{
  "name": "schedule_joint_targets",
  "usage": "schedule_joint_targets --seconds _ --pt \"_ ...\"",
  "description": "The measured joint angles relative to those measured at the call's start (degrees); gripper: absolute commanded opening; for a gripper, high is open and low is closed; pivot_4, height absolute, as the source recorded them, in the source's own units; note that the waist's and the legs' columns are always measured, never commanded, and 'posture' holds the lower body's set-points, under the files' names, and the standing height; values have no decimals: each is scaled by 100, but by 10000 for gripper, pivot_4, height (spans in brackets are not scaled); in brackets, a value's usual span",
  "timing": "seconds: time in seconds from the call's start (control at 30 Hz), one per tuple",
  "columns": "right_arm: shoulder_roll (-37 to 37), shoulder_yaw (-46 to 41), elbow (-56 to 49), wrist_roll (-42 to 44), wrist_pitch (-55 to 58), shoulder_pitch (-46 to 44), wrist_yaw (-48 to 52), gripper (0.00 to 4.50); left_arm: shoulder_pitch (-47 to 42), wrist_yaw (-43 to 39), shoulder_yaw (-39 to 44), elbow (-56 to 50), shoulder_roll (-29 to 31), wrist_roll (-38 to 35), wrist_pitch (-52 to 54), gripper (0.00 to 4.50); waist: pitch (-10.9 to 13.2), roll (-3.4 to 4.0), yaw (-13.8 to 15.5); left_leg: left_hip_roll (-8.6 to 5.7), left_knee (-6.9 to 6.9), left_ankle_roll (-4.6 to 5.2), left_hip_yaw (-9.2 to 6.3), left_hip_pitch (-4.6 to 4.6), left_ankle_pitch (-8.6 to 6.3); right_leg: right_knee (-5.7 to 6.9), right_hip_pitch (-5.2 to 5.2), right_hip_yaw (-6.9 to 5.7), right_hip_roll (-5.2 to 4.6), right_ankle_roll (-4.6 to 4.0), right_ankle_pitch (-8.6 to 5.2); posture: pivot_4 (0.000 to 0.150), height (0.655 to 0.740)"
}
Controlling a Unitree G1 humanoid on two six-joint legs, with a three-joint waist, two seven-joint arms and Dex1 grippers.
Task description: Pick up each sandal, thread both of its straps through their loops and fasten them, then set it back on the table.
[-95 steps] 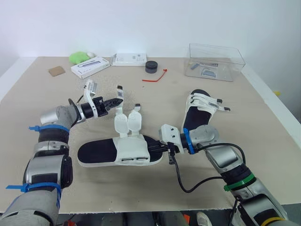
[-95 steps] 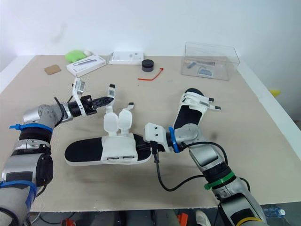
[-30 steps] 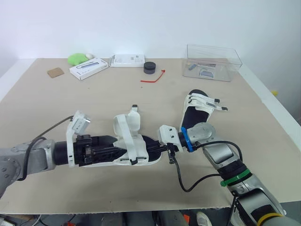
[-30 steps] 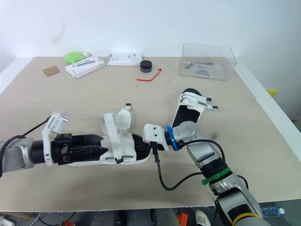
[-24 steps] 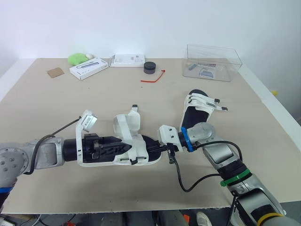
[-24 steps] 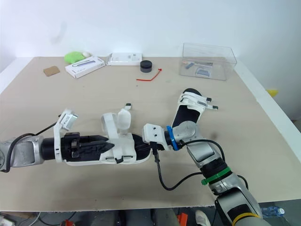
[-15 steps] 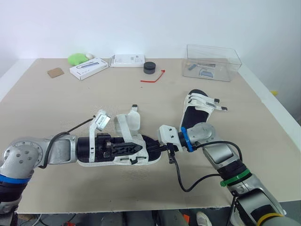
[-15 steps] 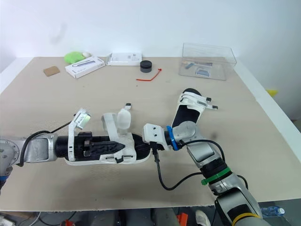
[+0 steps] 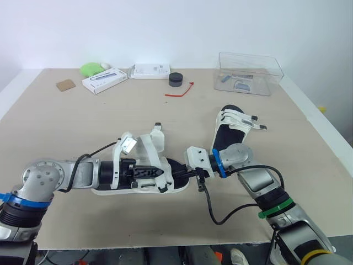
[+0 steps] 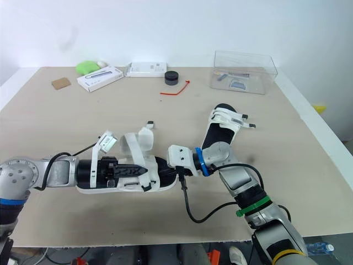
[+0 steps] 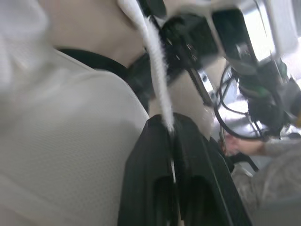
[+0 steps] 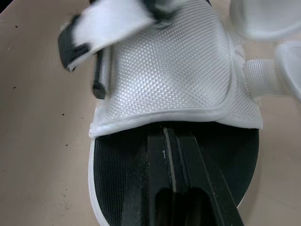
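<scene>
A white sandal with a black footbed (image 9: 144, 181) lies on the table (image 9: 66, 127) near the front middle. My left gripper (image 9: 161, 172) lies along its upper, shut on the edge of one white strap (image 11: 155, 70) pulled across the upper. The other strap (image 9: 156, 141) stands up behind it. My right gripper (image 9: 177, 174) is shut, its fingertips (image 12: 167, 134) resting on the footbed at the open end of the upper. A second sandal (image 9: 234, 126) lies to the right, behind my right arm.
At the back stand a clear plastic box (image 9: 251, 72), a black round puck (image 9: 176, 78), a red tie (image 9: 181, 91), two white boxes (image 9: 103, 79) (image 9: 150, 70), a green object (image 9: 91, 68) and a brown card (image 9: 66, 85).
My left gripper has come forward from behind the sandal onto its upper, drawing one strap over the upper. Earlier both straps lay open. The right gripper has stayed on the sandal.
</scene>
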Motion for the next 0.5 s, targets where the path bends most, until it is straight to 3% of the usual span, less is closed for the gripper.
schedule_joint_targets --seconds 0.2,0.5 --pt "0 12 14 -1 -26 -16 4 0 -234 -300 308 459 -108 136 45 927 0 0 -2 0 0 0 -1 -1 0 0 -1 1 3 0 0 1500 7400" --pt "-16 18 2 -1 -16 -19 -4 0 -688 -2073 357 937 299 782 653 927 0 0 -2 -1 0 0 -2 -4 0 -1 -2 3 7 3 -2 1500 7400"
